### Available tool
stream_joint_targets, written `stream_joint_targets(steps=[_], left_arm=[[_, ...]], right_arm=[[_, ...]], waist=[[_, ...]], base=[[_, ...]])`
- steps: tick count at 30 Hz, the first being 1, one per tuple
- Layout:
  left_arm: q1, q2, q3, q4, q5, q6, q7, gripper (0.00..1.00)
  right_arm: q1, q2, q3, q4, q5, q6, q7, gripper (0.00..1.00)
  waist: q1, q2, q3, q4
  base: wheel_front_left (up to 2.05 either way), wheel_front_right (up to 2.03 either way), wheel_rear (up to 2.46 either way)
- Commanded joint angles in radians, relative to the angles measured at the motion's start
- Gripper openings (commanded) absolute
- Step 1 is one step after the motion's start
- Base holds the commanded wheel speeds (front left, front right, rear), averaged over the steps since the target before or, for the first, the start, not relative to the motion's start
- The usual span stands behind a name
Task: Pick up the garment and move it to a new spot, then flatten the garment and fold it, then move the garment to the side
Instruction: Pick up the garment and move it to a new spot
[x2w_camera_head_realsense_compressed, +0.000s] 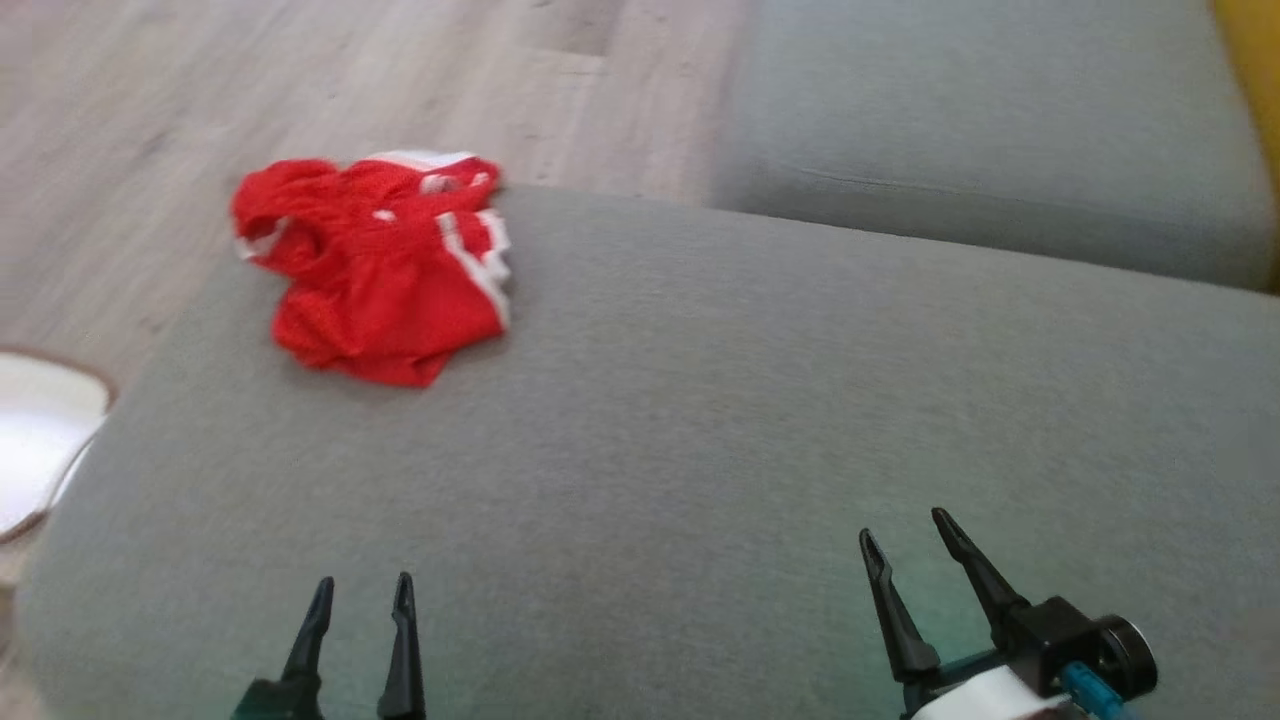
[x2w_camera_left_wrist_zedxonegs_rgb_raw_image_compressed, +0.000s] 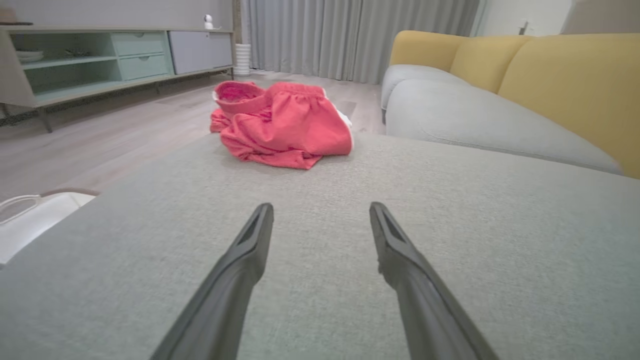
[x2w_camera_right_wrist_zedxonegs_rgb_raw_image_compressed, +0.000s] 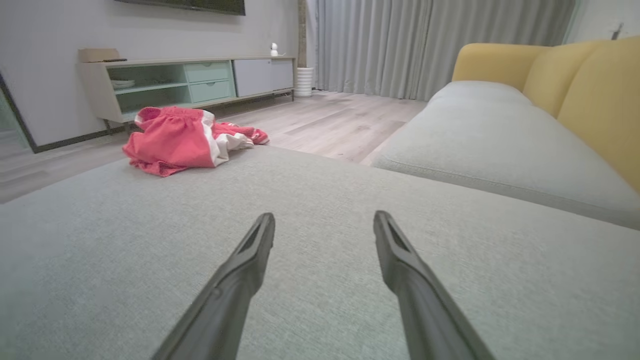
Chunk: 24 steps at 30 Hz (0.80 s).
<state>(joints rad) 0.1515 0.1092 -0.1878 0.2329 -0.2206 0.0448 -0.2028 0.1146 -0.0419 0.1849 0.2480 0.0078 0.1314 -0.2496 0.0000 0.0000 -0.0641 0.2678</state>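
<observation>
Garment (x2w_camera_head_realsense_compressed: 375, 270) lies crumpled in a heap at the far left corner of the grey cushion (x2w_camera_head_realsense_compressed: 700, 400), close to the edge beside the floor (x2w_camera_head_realsense_compressed: 300, 80). You see red cloth with white trim along some edges, bunched in many folds. Your left gripper (x2w_camera_head_realsense_compressed: 364, 580) and right gripper (x2w_camera_head_realsense_compressed: 904, 524) both stand wide and empty, low over the cushion, well apart from the garment.

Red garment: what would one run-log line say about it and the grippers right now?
stage: before pickup | red garment: crumpled on grey cushion | left gripper: open, empty | right gripper: open, empty
</observation>
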Motion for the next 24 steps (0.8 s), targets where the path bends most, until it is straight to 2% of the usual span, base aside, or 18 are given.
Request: stream_joint_targets(steps=[1,6,11,17,20,24], left_arm=[[-0.027,0.008,0.04,-0.037,-0.005,0.006,-0.003,1.0],[-0.019,0.02,0.044,-0.052,-0.009,0.012,0.005,1.0],[-0.014,0.029,0.048,-0.067,-0.014,0.016,0.01,1.0],[-0.01,0.037,0.046,-0.084,-0.016,0.021,0.017,1.0],[-0.038,0.058,0.052,-0.138,-0.02,0.015,0.045,1.0],[-0.131,0.13,0.094,-0.264,-0.026,0.002,0.118,1.0]], right_arm=[[-0.036,-0.008,0.024,-0.033,0.005,-0.001,-0.012,1.0],[-0.043,-0.008,0.03,-0.033,0.011,-0.001,-0.012,1.0],[-0.049,-0.008,0.038,-0.034,0.014,-0.001,-0.012,1.0],[-0.053,-0.008,0.044,-0.042,0.005,-0.001,-0.012,1.0],[-0.055,-0.008,0.044,-0.053,-0.007,-0.001,-0.012,1.0],[-0.06,-0.008,0.028,-0.071,-0.036,-0.001,-0.012,1.0]], waist=[[0.0,0.0,0.002,0.059],[0.0,0.0,0.004,0.132],[0.0,0.0,0.008,0.17],[0.0,0.0,0.018,0.173],[0.0,0.0,0.026,0.164],[0.0,0.0,0.049,0.144]], base=[[0.0,0.0,0.0],[0.0,0.0,0.0],[0.0,0.0,0.0],[0.0,0.0,0.0],[0.0,0.0,0.0],[0.0,0.0,0.0]])
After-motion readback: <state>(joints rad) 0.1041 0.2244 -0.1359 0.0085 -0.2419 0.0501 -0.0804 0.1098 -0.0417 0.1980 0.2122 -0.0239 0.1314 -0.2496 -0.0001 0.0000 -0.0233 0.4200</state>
